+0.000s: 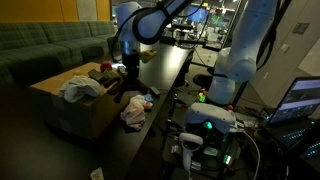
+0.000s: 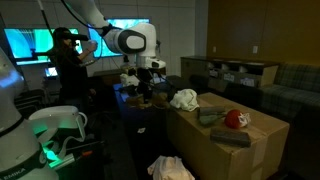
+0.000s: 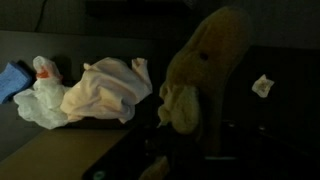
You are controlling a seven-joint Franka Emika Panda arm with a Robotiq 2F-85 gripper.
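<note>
Because the room is so dim, much of what I work with is hard to read. In an exterior view my gripper hangs over the long edge of the dark desk that faces the cardboard box. Its fingers melt into shadow there. A small lump sits under them, too blurred to name. A white cloth lies on the box top, and a pale pink cloth lies on the desk beside the box, near my gripper but apart from it.

In an exterior view the gripper points down at the desk edge, just beside the box corner where the white cloth is heaped. Again I cannot make out how the jaws stand. A red thing rests well apart on the box top.

In the wrist view the yellow plush toy fills the middle, close to the camera, right where my jaws would meet. My fingers are lost in the dark, but they are clamped on it. The toy is mustard yellow and fuzzy, stands slightly tilted, and has a paler tuft at its lower end. Beyond it lie a cream cloth, a crumpled white cloth and a small white scrap. A blue thing is cut off by the frame edge.
</note>
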